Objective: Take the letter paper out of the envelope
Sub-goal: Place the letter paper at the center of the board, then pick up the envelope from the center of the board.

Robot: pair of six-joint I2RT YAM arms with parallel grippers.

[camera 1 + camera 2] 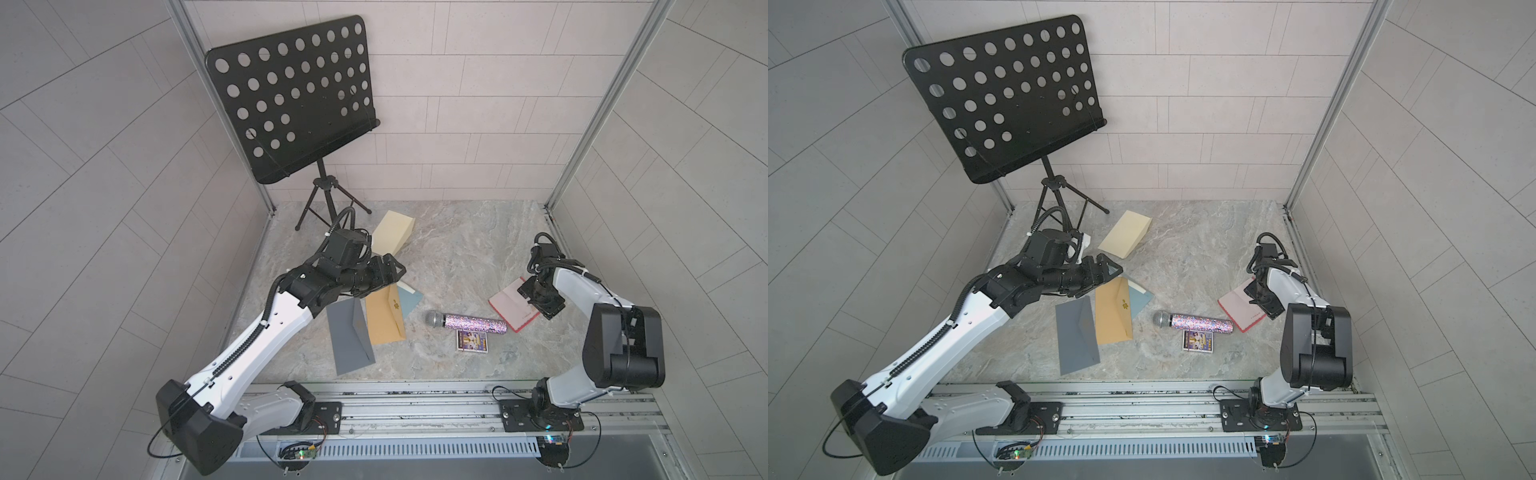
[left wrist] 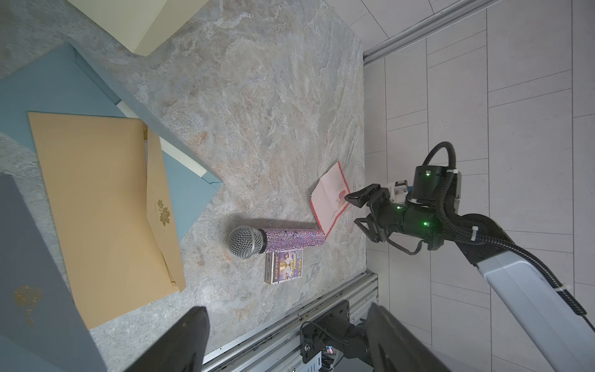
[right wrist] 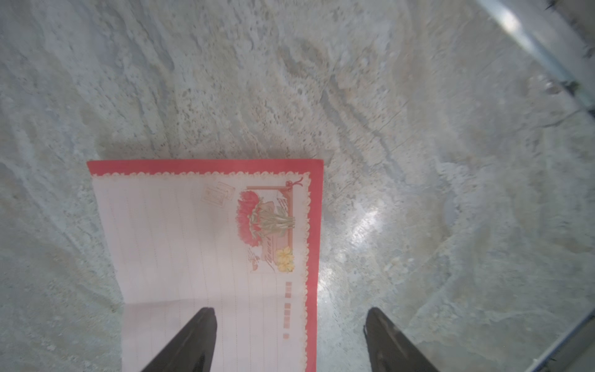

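We see the red-bordered letter paper (image 3: 206, 244) lying flat on the desk (image 3: 418, 145) — well apart from the tan envelope (image 1: 384, 320) — with our right claw (image 3: 289, 310) over it, jaws spread apart, and our left claw (image 2: 286, 307) likewise spread wide.

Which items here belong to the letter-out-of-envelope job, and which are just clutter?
Job: red-bordered letter paper; right gripper, fingers open above it; blue envelope, tan envelope, grey envelope, cream envelope (source unclear).
Lying about: glitter microphone; small picture card; music stand.
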